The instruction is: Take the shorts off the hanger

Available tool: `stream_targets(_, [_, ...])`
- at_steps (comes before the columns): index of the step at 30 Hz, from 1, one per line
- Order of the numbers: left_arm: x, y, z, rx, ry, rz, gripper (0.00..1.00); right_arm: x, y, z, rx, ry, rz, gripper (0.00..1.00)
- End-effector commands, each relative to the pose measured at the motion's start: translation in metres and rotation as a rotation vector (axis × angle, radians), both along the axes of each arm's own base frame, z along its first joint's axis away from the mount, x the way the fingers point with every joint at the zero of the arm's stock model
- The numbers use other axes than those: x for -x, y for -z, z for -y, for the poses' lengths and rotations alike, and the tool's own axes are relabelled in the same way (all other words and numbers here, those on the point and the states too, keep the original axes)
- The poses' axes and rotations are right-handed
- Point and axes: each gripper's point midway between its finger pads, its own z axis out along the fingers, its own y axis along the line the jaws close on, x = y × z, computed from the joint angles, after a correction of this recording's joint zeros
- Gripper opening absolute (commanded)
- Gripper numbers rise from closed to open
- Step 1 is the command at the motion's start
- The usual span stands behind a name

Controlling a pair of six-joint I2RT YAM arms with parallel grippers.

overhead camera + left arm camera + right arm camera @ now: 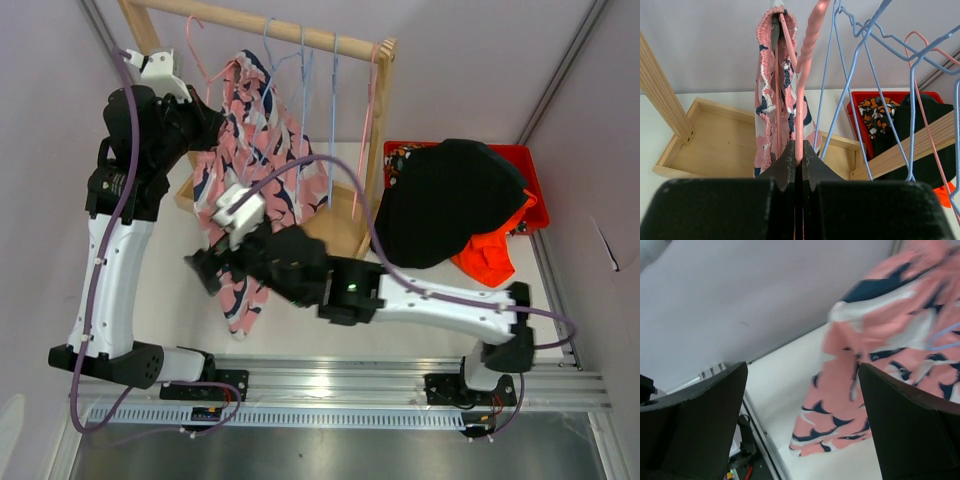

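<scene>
The pink, navy and white patterned shorts [262, 150] hang on a pink hanger [203, 62] at the left end of the wooden rail, and their lower end trails onto the table. My left gripper [212, 112] is shut on that hanger; in the left wrist view the jaws [800, 157] pinch the pink wire [807, 50], with the shorts' waistband [765, 100] just behind it. My right gripper [208, 272] is open beside the hanging cloth, high up. In the right wrist view its fingers [802, 385] stand wide apart with the shorts [835, 390] beyond them, untouched.
The wooden rack [260, 25] carries blue wire hangers [300, 80] and a pink one [372, 110]. Its base is a shallow wooden tray [705, 145]. A red bin [520, 165] at the right holds black cloth [450, 200] and orange cloth [490, 255]. A metal rail [340, 385] runs along the near edge.
</scene>
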Motion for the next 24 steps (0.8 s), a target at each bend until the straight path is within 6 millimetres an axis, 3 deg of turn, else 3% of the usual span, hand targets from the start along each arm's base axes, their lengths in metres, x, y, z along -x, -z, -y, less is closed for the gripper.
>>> stream_targets(1, [0.025,-0.05,0.0,0.041,0.017,0.156,0.0,0.007,-0.017,-0.024,-0.01,0.046,0.044,1.0])
stream_targets(2, [0.026,-0.05,0.0,0.04,0.019,0.156,0.0,0.006,0.001,-0.04,0.025,0.05,0.038,0.99])
stream_targets(3, [0.032,-0.055,-0.001,0.037,0.021,0.165,0.0,0.005,-0.002,-0.044,0.017,0.057,0.035,0.99])
stream_targets(9, [0.049,-0.056,0.0,0.035,0.052,0.159,0.0,-0.008,0.026,-0.067,0.044,0.113,0.024,0.99])
stream_targets(17, [0.08,-0.07,-0.004,0.041,0.064,0.205,0.0,-0.014,0.039,-0.075,0.042,0.149,0.005,0.99])
stream_targets(24, [0.076,-0.063,-0.009,0.023,0.036,0.19,0.0,0.002,0.034,-0.07,0.033,0.194,0.01,0.99])
